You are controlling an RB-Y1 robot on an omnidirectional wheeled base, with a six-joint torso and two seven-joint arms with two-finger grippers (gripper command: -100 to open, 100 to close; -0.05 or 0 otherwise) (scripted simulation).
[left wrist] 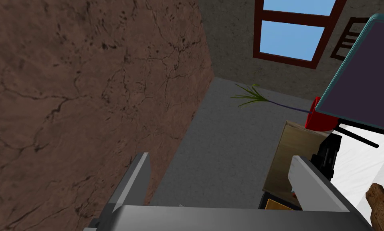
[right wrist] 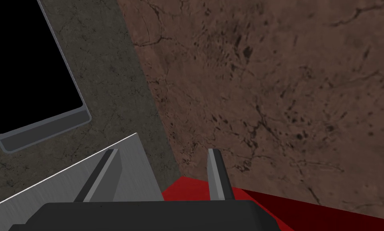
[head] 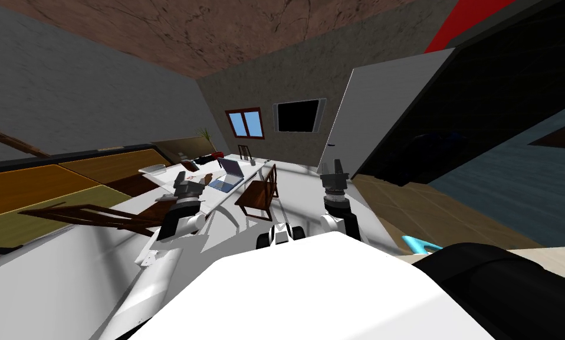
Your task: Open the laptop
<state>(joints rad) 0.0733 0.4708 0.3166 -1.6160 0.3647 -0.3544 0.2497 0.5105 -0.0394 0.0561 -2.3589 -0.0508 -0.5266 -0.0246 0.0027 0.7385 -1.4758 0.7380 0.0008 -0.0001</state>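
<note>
A laptop (head: 228, 175) lies on the long white table (head: 258, 168), its lid raised from a blue-grey base. In the left wrist view its dark, teal-rimmed screen (left wrist: 367, 72) is off to one side of my left gripper (left wrist: 221, 160), apart from it. That gripper's fingers (left wrist: 137, 180) stand open and hold nothing. In the head view the left gripper (head: 188, 178) hovers over the table, just left of the laptop. My right gripper (head: 332, 165) is raised to the right of the table; its fingers (right wrist: 217, 172) stand open and hold nothing.
A brown wooden chair (head: 259, 198) stands at the table's near side, and a second one (head: 244, 151) at its far end. A red object (left wrist: 319, 118), a black object (left wrist: 327, 154) and a white keyboard-like thing (head: 154, 169) lie on the table. A white door panel (head: 364, 112) stands to the right.
</note>
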